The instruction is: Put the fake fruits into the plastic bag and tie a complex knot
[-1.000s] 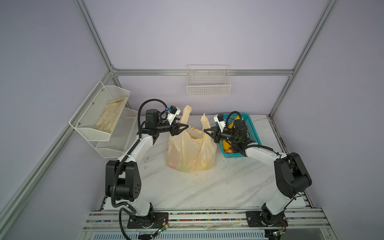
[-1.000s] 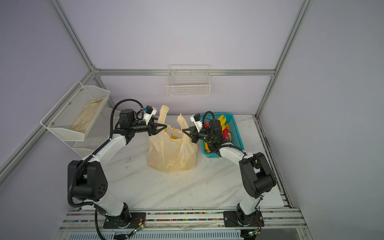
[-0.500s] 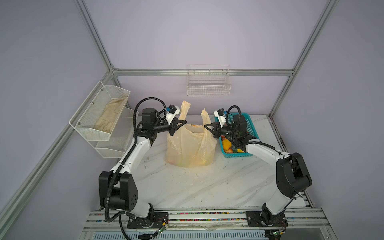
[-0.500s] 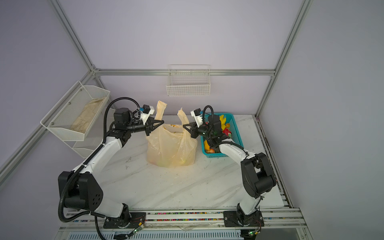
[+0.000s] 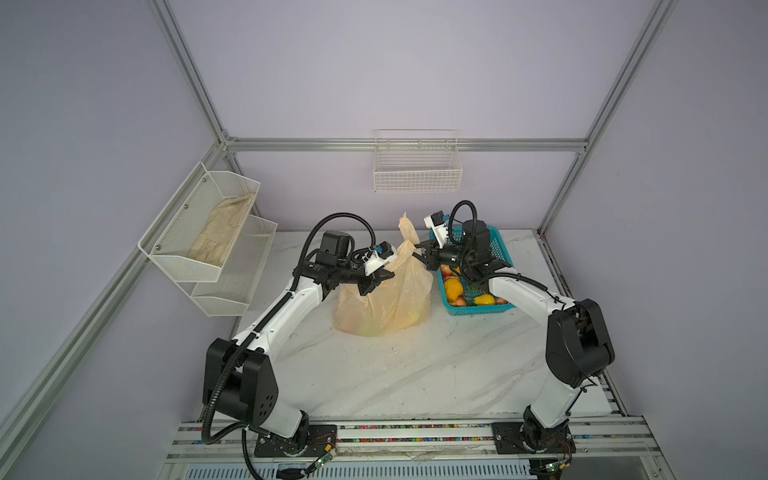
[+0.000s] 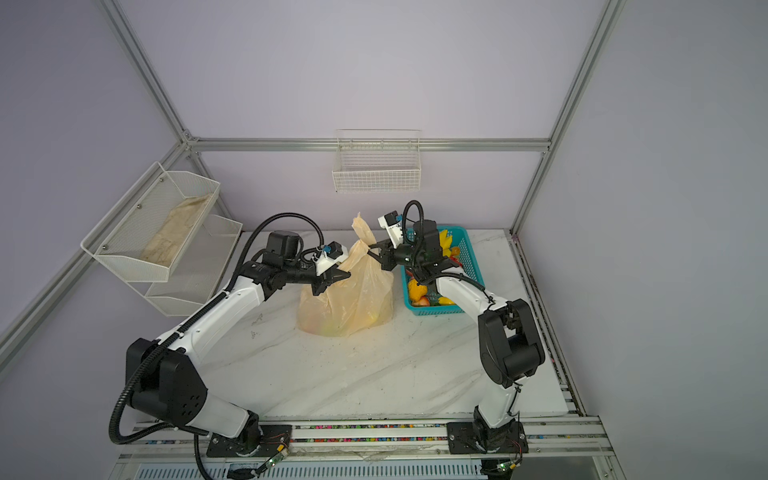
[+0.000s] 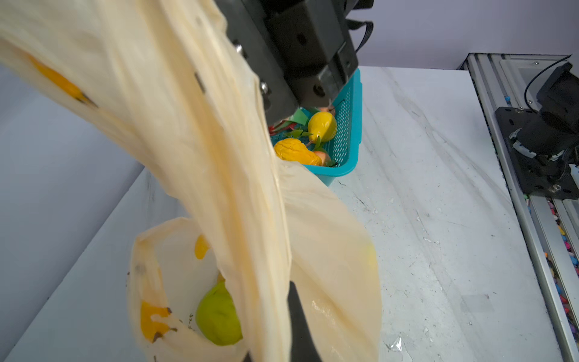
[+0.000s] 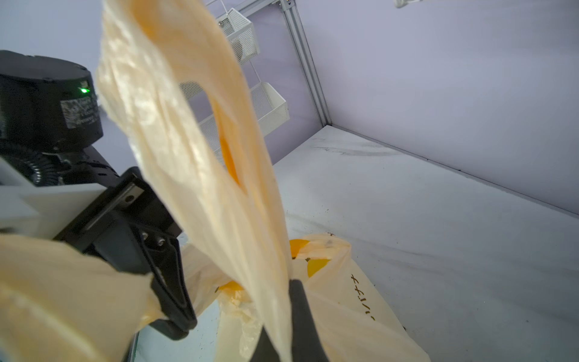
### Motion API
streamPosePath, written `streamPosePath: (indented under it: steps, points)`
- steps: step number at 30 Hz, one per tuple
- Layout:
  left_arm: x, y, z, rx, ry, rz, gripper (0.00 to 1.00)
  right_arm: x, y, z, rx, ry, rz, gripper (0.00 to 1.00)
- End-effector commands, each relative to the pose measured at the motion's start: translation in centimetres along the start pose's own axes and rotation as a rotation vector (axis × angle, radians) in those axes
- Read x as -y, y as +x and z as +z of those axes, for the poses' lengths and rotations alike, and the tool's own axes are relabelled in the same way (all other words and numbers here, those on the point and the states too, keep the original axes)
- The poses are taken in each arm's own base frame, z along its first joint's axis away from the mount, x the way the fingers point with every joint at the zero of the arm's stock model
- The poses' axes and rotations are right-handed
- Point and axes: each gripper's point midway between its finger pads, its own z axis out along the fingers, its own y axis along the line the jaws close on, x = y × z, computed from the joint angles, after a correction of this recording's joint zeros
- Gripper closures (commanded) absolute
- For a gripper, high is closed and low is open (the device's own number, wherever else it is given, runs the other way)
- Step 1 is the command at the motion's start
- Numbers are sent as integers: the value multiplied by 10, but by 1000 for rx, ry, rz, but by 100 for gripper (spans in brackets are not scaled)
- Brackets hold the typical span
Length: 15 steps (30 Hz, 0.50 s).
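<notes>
Cream-yellow plastic bag [image 5: 382, 303] stands mid-table, just left of the teal basket [image 5: 478, 309] (some fake fruits [image 5: 453, 287] lie in that basket). Left gripper [image 5: 384, 277] grasps its left handle strip [image 7: 250, 250]; right gripper [image 5: 419, 250] pinches the right handle strip [image 8: 219, 188], end sticking up. A green pear [image 7: 219, 316] lies inside.

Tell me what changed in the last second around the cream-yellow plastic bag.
The left gripper closed on its handle of the thin cream-yellow banana-print plastic bag and dropped lower against the bag's side, narrowing the mouth; only the other handle, in the right gripper, now stands up. Unchanged: that grip, the bag's place, the teal perforated plastic basket of fake fruits.
</notes>
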Motion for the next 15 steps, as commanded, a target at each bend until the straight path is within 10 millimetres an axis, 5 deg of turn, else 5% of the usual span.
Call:
streamPosePath:
  steps: [1, 15]
  points:
    - [-17, -24, -9, -16, -49, 84, 100, -11, 4, 0, -24, -91, -69, 100]
    - [-30, -37, -1, -40, 3, 60, 100, -15, 16, 2, -36, -146, -201, 97]
